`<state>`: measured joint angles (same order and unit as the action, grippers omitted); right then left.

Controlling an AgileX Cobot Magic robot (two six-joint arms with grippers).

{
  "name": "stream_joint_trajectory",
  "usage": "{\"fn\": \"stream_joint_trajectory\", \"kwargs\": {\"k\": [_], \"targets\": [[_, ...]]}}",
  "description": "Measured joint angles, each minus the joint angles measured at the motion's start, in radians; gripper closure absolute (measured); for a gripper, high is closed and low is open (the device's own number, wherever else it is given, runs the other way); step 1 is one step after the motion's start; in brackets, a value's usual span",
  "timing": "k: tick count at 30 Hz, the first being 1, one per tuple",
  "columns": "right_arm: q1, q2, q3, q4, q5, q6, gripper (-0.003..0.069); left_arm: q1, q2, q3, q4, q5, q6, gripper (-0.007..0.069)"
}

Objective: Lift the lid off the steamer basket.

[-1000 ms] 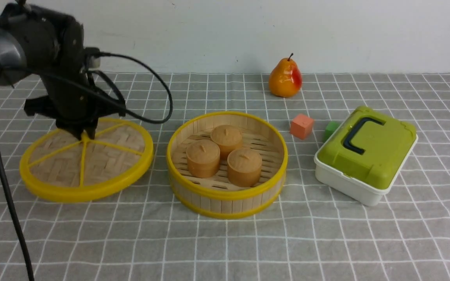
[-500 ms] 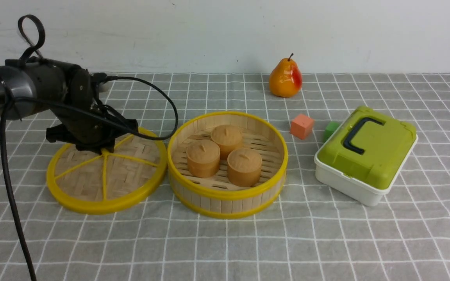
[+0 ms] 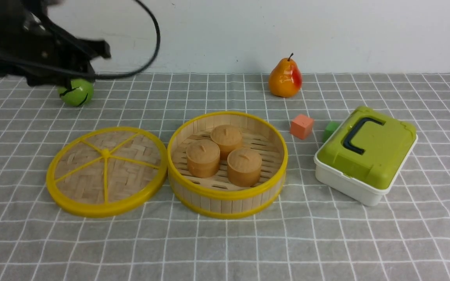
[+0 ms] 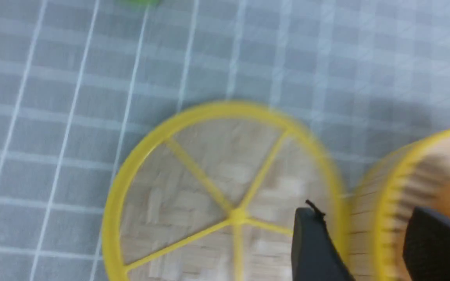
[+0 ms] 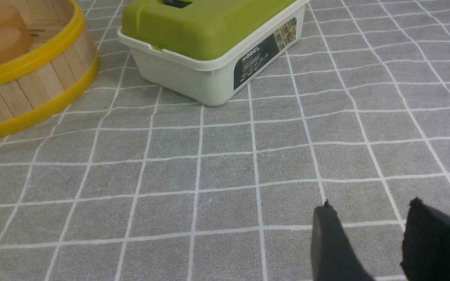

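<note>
The lid (image 3: 92,177), a woven bamboo disc with a yellow rim and spokes, lies flat on the cloth just left of the steamer basket (image 3: 227,197), and their rims nearly touch. The basket is uncovered and holds three brown buns (image 3: 203,158). My left arm (image 3: 41,43) is raised at the far left, blurred. In the left wrist view my left gripper (image 4: 361,218) is open and empty, high above the lid (image 4: 209,183) and the basket's rim (image 4: 389,183). My right gripper (image 5: 371,210) is open and empty over bare cloth.
A green ball-shaped fruit (image 3: 75,92) lies far left under my left arm. A pear (image 3: 285,78), an orange cube (image 3: 301,126) and a green cube (image 3: 330,128) lie behind. A white box with a green lid (image 3: 365,152) stands right of the basket and also shows in the right wrist view (image 5: 209,39).
My left gripper carried the lid right, beside the basket, set it flat, let go and rose up and back to the far left. The green fruit has come into view.
</note>
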<state>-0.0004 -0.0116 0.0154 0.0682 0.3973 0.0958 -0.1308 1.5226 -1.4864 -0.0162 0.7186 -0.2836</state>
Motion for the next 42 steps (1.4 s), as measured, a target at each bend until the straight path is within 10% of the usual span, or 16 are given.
{"fn": "stream_joint_trajectory", "kwargs": {"k": [11, 20, 27, 42], "targets": [[0.000, 0.000, 0.000, 0.000, 0.000, 0.000, 0.0415, 0.000, -0.706, 0.516, -0.089, -0.225, 0.126, 0.0326], [0.000, 0.000, 0.000, 0.000, 0.000, 0.000, 0.0415, 0.000, -1.170, 1.036, -0.188, -0.227, 0.126, 0.0613], [0.000, 0.000, 0.000, 0.000, 0.000, 0.000, 0.0415, 0.000, -1.512, 1.248, -0.227, -0.200, 0.128, 0.0637], [0.000, 0.000, 0.000, 0.000, 0.000, 0.000, 0.0417, 0.000, -1.460, 1.474, -0.091, -0.355, 0.130, 0.0637]]}}
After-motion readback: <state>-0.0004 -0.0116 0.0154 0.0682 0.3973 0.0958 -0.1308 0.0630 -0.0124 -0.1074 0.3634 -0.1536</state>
